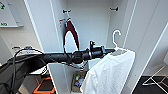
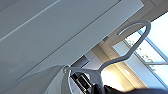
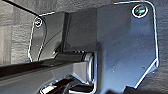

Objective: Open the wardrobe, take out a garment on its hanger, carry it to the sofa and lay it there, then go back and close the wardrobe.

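The wardrobe stands open in the head view, white inside. My left arm reaches in from the left, and my left gripper is shut on the neck of the white hanger. The hanger's hook hangs free below the rail pegs. The garment, a white T-shirt, drapes from the hanger in front of the wardrobe's right side. In the left wrist view the hanger curves up close by, with the garment beside it and a wardrobe panel behind.
A dark red top on its own hanger still hangs at the wardrobe's back left. A box of small items sits at the bottom. The open right door stands close. An orange-edged object lies lower left, and a white chair frame stands at the right.
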